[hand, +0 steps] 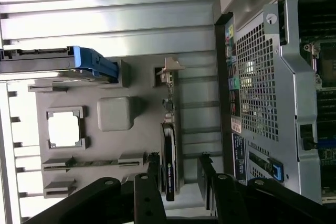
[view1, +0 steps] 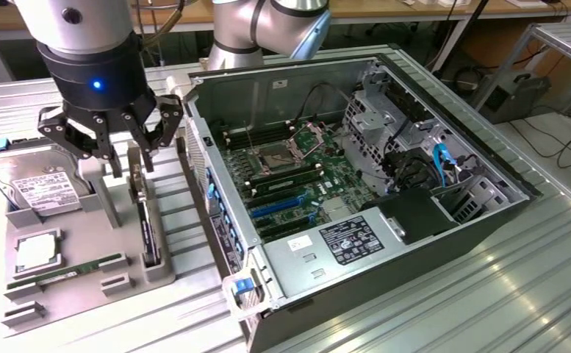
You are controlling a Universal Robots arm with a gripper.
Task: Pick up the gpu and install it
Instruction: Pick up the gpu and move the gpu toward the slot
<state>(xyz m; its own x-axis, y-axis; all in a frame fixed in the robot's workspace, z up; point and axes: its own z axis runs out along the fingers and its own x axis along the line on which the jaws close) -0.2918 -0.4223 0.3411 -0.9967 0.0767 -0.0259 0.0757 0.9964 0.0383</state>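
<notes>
Gripper [view1: 126, 168], black and multi-fingered, part open, hovering astride thin flat black gpu card [view1: 147, 220] standing on edge in grey moulded holder [view1: 89, 283] beside open grey computer case [view1: 256, 95]. Best centred on card, squared to its faces.

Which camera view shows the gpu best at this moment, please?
The wrist view: the gpu shows along its length, on edge in the gray holder, bracket included. In the exterior view it is a thin dark strip below the tool.

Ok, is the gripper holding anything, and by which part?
Nothing is held: the gripper hangs open over the gpu, its fingers spread either side of it.
</notes>
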